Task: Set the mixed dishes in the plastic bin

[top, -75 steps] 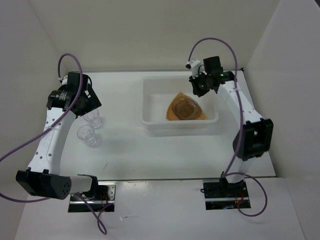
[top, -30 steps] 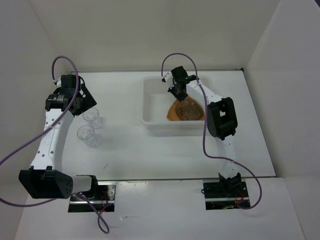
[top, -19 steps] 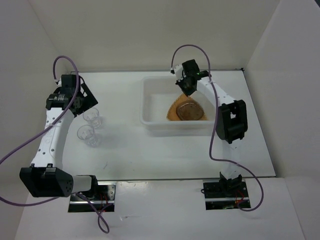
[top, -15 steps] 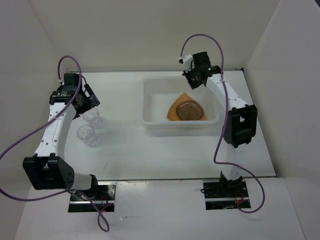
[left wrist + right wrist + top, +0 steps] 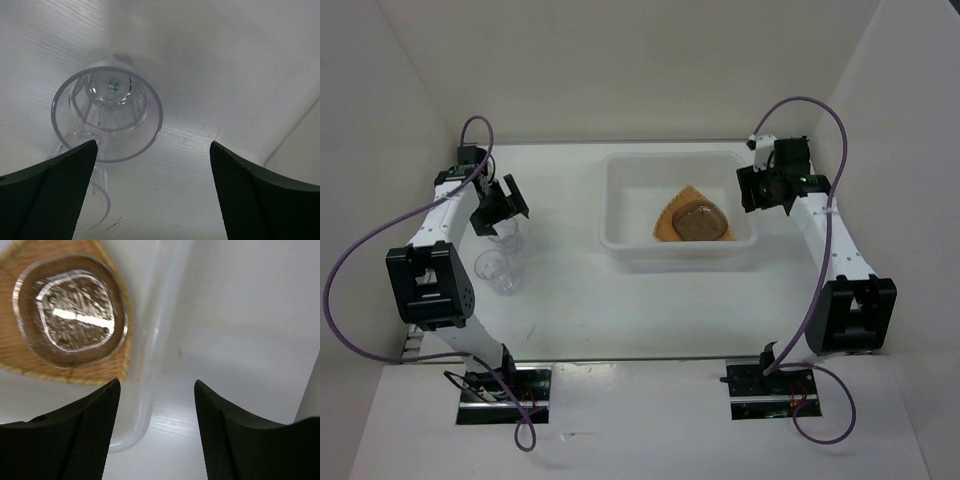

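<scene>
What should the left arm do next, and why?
Probably shift the left gripper sideways to centre on the clear cup before descending. Its jaws are open and empty, but the wrist view shows the cup off toward one finger, which overlaps its rim. It and the other cup stand outside the bin.

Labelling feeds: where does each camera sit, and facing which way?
Top external: above, behind the bases, looking down at the table; both arms show.
Left wrist: looks down past open fingers at a clear ribbed cup.
Right wrist: looks down past fingers at the bin wall and grey speckled plate on the woven plate.
Shared: top also shows cup, bin, plates.
</scene>
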You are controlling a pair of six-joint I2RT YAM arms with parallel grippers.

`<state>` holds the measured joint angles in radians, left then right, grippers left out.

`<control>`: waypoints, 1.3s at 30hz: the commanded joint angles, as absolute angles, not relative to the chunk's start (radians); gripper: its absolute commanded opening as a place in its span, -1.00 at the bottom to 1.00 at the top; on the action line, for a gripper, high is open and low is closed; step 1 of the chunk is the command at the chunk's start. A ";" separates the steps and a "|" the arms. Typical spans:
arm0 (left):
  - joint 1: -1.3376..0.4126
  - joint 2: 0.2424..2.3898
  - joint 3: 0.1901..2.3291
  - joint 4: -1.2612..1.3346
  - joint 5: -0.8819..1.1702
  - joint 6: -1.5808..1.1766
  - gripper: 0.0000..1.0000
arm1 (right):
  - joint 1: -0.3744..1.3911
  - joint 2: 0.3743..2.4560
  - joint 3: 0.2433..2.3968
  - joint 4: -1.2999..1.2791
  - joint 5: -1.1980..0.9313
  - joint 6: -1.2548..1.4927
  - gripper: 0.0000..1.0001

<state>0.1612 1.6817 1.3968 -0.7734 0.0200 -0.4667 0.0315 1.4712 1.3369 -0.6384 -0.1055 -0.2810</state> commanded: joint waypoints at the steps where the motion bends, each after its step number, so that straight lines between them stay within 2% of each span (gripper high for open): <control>1: 0.152 1.698 1.456 -0.724 0.074 -0.431 0.98 | -0.018 1.430 1.258 -0.545 -0.055 -0.196 0.33; 5: 0.131 1.755 1.479 -0.715 0.074 -0.422 0.96 | -0.018 1.405 1.166 -0.494 0.032 -0.178 0.33; 14: 0.065 1.841 1.479 -0.681 0.063 -0.422 0.77 | -0.018 1.396 1.048 -0.453 0.052 -0.097 0.33; 22: 0.055 1.888 1.508 -0.681 0.054 -0.422 0.35 | -0.018 1.396 1.017 -0.413 0.049 -0.078 0.33; 23: 0.055 1.888 1.508 -0.681 0.054 -0.422 0.27 | -0.018 1.396 1.017 -0.413 0.060 -0.078 0.33; 25: 0.055 1.888 1.519 -0.681 0.032 -0.422 -0.12 | -0.018 1.396 1.017 -0.413 0.060 -0.069 0.33; 26: 0.055 1.888 1.519 -0.681 0.020 -0.431 -0.38 | -0.028 1.396 1.017 -0.404 0.060 -0.069 0.33; 27: 0.055 1.875 1.534 -0.692 -0.021 -0.431 -0.91 | -0.028 1.396 1.017 -0.403 0.060 -0.069 0.33; 28: 0.055 1.875 1.548 -0.715 -0.046 -0.440 -1.00 | -0.028 1.396 1.017 -0.403 0.060 -0.069 0.33; 32: 0.055 1.801 1.681 -0.733 -0.080 -0.463 -1.00 | -0.040 1.396 1.017 -0.403 0.084 -0.069 0.33; 33: 0.046 1.801 1.777 -0.742 -0.063 -0.474 -1.00 | -0.052 1.396 1.028 -0.403 0.093 -0.069 0.33; 39: -0.091 1.910 2.121 -0.727 0.294 -0.525 -1.00 | -0.061 1.396 1.087 -0.458 0.127 -0.182 0.35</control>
